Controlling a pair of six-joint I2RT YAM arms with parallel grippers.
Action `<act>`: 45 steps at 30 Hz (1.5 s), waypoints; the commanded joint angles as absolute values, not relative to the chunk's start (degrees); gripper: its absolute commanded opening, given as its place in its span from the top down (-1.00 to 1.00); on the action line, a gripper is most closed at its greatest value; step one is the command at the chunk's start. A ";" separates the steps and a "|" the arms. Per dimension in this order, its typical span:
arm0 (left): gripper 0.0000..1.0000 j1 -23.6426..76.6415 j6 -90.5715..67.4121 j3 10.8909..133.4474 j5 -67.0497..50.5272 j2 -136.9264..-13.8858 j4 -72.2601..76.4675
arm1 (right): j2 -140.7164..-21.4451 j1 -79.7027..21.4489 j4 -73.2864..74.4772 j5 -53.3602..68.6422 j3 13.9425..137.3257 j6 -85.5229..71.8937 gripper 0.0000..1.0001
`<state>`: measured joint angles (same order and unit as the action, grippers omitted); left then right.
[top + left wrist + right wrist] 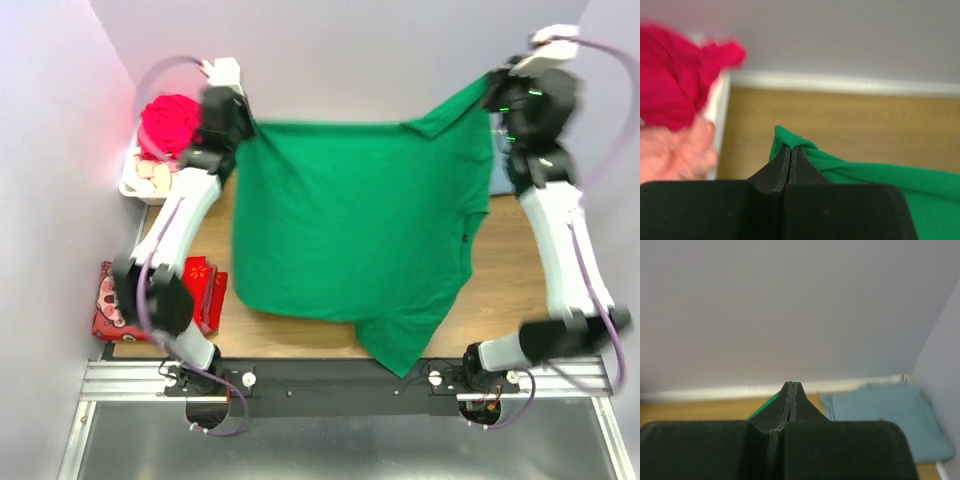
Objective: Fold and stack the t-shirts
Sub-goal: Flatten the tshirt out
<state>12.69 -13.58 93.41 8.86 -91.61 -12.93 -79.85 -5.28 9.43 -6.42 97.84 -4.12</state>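
The bright green t-shirt hangs spread between both grippers above the wooden table, its lower sleeve drooping to the near edge. My left gripper is shut on its far left corner, seen as bunched green cloth at the fingertips. My right gripper is shut on the far right corner; only a green sliver shows there. A dusty blue-grey t-shirt lies folded at the far right. A magenta-red t-shirt and a pale pink one sit in the white basket.
The white basket stands at the far left against the wall. A red patterned packet lies at the left near edge beside the left arm. Walls close in on the left, far and right sides. The black rail runs along the near edge.
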 commanded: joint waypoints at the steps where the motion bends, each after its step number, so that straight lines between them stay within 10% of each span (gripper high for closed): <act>1: 1.00 13.97 -18.63 87.80 9.05 -100.53 -12.39 | -93.13 -5.19 2.65 -5.46 92.73 -8.52 0.99; 16: 1.00 13.18 -22.14 116.35 20.21 -133.23 -21.43 | -139.20 -4.83 6.24 3.17 127.24 -13.62 0.98; 18: 1.00 12.57 -22.15 118.99 20.92 -135.43 -21.36 | -140.62 -4.83 6.42 2.29 128.58 -13.97 0.72; 22: 0.69 11.25 -25.13 119.27 23.46 -135.97 -20.74 | -141.95 -4.66 6.59 0.35 129.29 -15.20 -0.47; 25: 0.27 10.20 -28.47 117.08 26.27 -134.04 -19.43 | -140.37 -4.57 6.68 -2.36 127.27 -15.03 -0.68; 31: -0.29 9.49 -29.00 114.87 28.21 -131.48 -17.75 | -133.87 -4.39 7.03 -3.69 119.63 -13.80 -0.73; 45: -0.25 11.43 -21.45 102.24 17.77 -118.93 -23.46 | -111.47 -4.57 25.91 -5.98 100.38 -20.91 -0.67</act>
<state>10.72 -23.88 107.11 22.17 -127.33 -19.62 -118.37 -4.75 15.00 -4.23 104.47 -16.95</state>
